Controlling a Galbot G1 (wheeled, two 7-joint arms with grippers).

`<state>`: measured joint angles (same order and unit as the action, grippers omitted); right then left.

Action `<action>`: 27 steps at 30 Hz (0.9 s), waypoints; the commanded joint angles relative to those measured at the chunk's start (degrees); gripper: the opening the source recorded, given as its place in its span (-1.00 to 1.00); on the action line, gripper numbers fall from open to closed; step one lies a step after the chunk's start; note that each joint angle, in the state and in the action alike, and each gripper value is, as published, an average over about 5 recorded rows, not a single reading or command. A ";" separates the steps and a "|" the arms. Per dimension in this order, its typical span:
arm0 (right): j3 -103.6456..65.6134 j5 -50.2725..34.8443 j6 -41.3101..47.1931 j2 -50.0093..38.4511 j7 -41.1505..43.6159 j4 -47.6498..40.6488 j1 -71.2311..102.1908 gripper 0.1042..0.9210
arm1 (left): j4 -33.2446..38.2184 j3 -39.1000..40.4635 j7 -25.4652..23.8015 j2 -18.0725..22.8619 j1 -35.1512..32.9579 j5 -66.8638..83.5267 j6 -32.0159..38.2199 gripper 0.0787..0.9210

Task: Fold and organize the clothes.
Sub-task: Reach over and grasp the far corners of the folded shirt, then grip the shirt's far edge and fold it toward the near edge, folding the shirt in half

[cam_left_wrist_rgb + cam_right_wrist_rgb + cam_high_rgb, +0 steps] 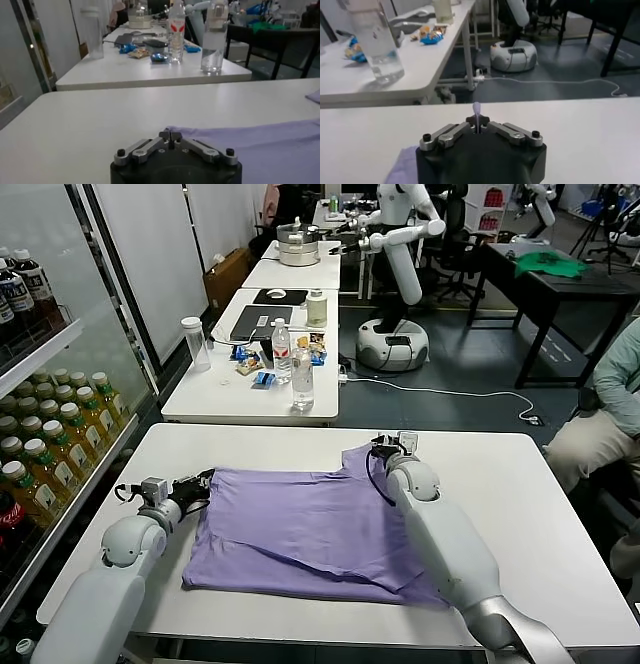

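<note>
We see a lavender T-shirt lying flat on the white bench, spread over the middle of the top and reaching close to the near edge. Its plain side faces up, and a fold line runs across the cloth from the left side toward the near right corner of the shirt.

Our left gripper is moving at the shirt's far left corner, nearer the bench's left side. In the left wrist view the fingers are pressed together, with the purple cloth starting right at their tips; we cannot tell for sure whether a bit of fabric is pinched between them.

Our right gripper is moving at the far right corner of the shirt, toward the bench's far edge. In the right wrist view its fingers are closed on a thin tuft of the lavender fabric, which sticks up between the tips, and more of the shirt shows beside the gripper body.

Beyond the far edge stands another white table carrying water bottles, a tall clear cup and snack packets. A drinks fridge stands beside the bench's left edge.
</note>
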<state>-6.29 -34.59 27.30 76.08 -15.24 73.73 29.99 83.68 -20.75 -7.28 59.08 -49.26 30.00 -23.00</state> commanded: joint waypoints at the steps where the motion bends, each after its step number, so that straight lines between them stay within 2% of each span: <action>1: -1.93 -3.85 4.31 -9.92 -3.44 29.00 14.60 -0.97 | 13.75 -4.28 0.90 -1.98 -12.93 3.89 1.39 -0.99; 11: -8.89 -4.19 5.19 -15.10 -3.45 41.54 29.90 -0.97 | 17.96 -8.11 1.40 -2.88 -19.29 3.77 3.22 -0.99; 19: -13.75 -4.15 4.94 -17.25 -1.80 43.68 37.58 -0.97 | 20.03 -9.39 1.16 -2.59 -22.84 3.28 3.13 -0.99; 27: -13.99 -3.72 4.76 -17.19 -0.86 44.33 39.93 -0.97 | 22.64 -11.83 -0.83 -2.50 -26.98 0.92 -0.46 -0.99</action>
<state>-17.74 -38.20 31.66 60.73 -16.48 113.25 62.93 102.49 -30.10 -6.81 56.68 -70.29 32.40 -20.85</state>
